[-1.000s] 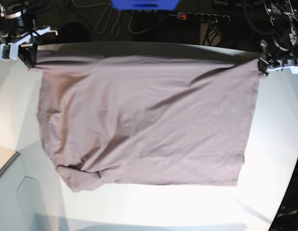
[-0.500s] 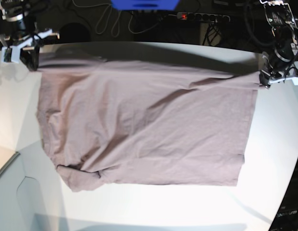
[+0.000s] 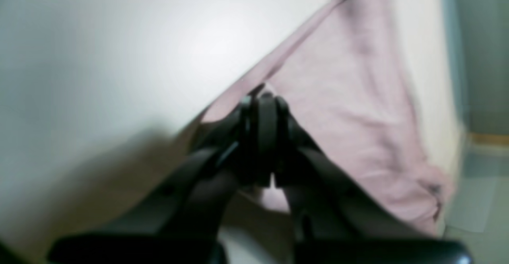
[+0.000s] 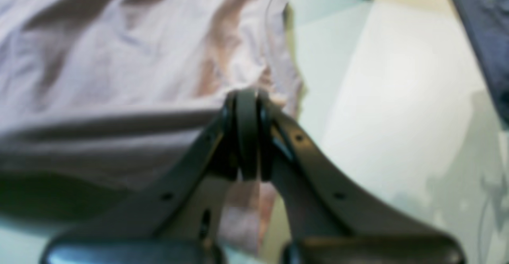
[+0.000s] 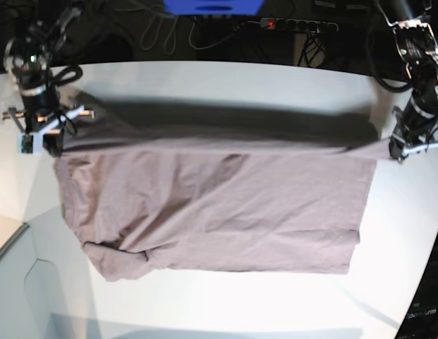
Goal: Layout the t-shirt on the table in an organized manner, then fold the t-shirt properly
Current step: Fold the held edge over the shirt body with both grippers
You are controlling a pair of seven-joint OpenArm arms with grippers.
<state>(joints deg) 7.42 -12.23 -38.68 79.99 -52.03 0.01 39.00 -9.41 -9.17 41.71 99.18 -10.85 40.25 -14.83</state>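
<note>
Pinching t-shirt (image 5: 212, 205) corners, both pincers (image 3: 262, 97) (image 4: 246, 95) closed, all views show table (image 5: 226, 78).

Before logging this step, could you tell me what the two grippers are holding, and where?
Both are shut on the mauve cotton t-shirt: the left gripper and right gripper each pinch a far-edge corner.

T-shirt (image 5: 219, 212) spread on white table (image 5: 226, 304), far edge lifted and taut. Right gripper (image 5: 46, 138) pinches its upper-left corner; left gripper (image 5: 399, 152) pinches upper-right corner. Power strip (image 5: 297, 25) top centre.
</note>
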